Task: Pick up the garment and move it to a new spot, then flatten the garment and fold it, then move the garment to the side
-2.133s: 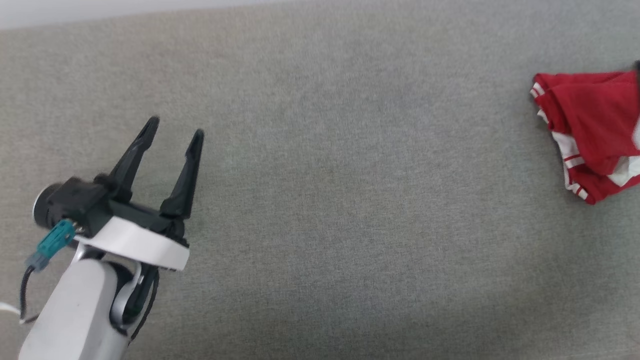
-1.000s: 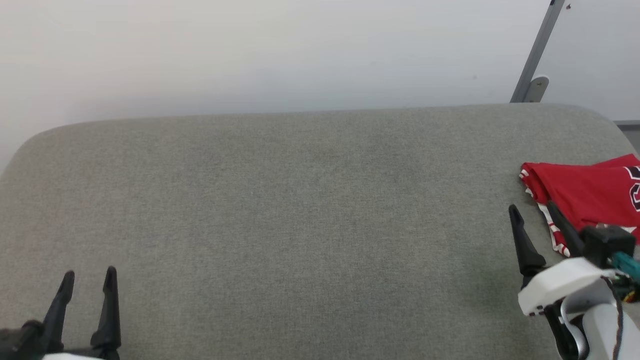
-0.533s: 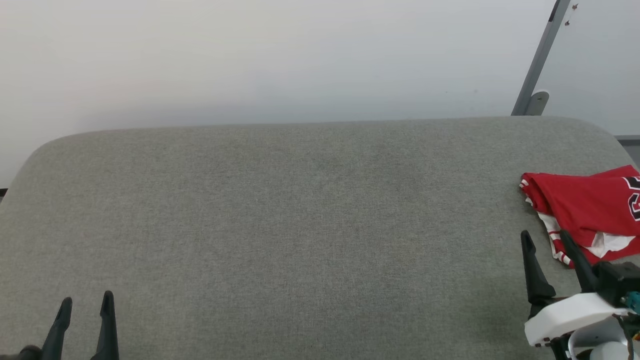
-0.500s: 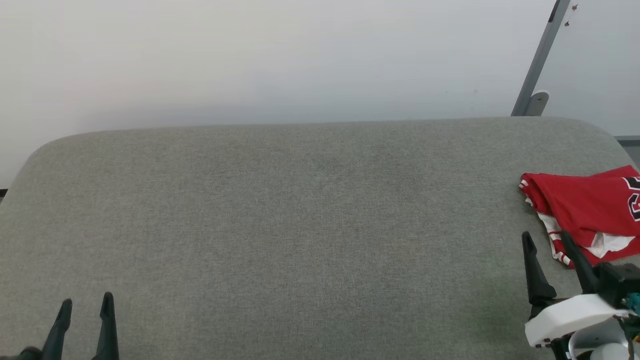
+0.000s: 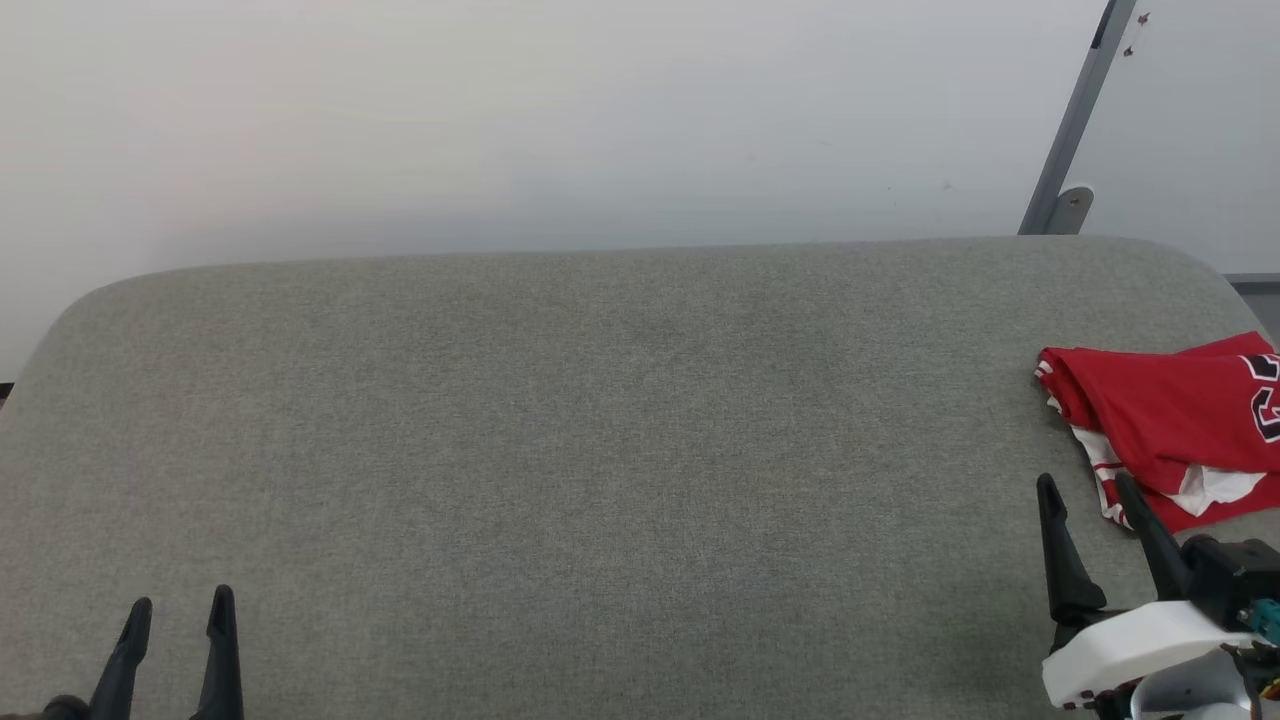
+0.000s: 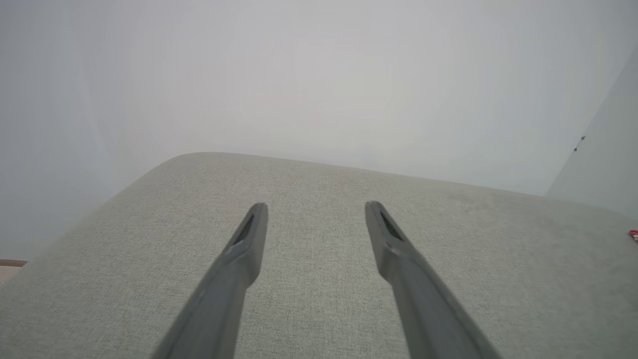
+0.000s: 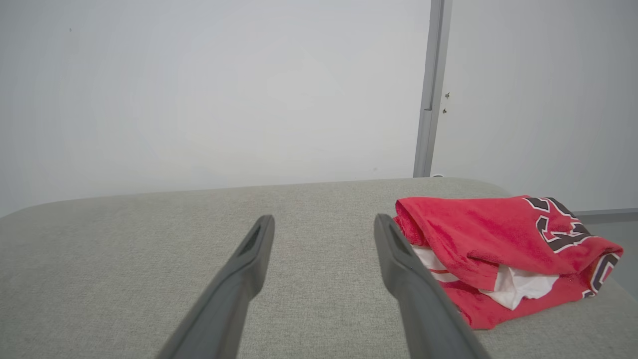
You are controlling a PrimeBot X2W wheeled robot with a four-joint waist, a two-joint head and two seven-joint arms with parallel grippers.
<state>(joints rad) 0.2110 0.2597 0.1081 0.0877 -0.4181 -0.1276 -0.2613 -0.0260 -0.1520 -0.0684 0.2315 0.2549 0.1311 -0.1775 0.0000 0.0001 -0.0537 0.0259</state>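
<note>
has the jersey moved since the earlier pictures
No. The jersey lies the same way off the post behind the table; only the camera tilted.

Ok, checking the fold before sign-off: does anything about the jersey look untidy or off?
The garment is a loose bundle, not a neat fold: white fabric pokes out at its near edge and layers bulge. It lies at the grey surface's right end.

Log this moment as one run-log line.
garment: loosely folded, lying at right end of grey padded surface | left tool: open, empty | right tool: open, empty, near garment's edge
</note>
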